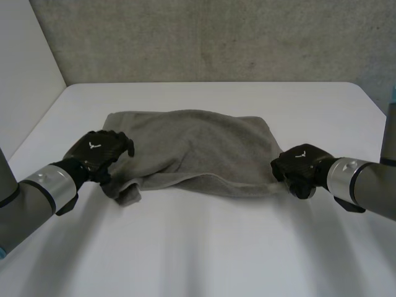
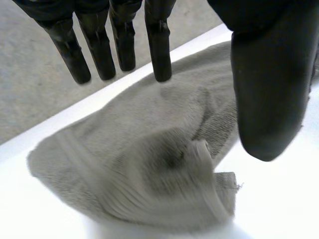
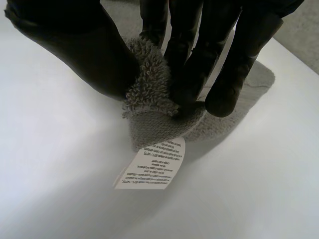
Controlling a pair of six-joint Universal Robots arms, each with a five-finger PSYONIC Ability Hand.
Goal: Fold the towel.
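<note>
Towel, grey terry, lies doubled over across the middle of the head view on the white table, long side running left to right, near edge loose and rumpled at its lower-left corner.

Left hand, left of centre, sits at the towel's left end. Its wrist view has the fingers straight and spread from the thumb, with bunched cloth lying beneath and between them. Nothing is gripped.

Right hand, right of centre, is at the towel's right end. Its wrist view shows thumb and fingers closed together, pinching the towel corner. A white printed care label sticks out from that corner and hangs above the table below the fingertips.

Grey concrete wall across the top of the head view.
</note>
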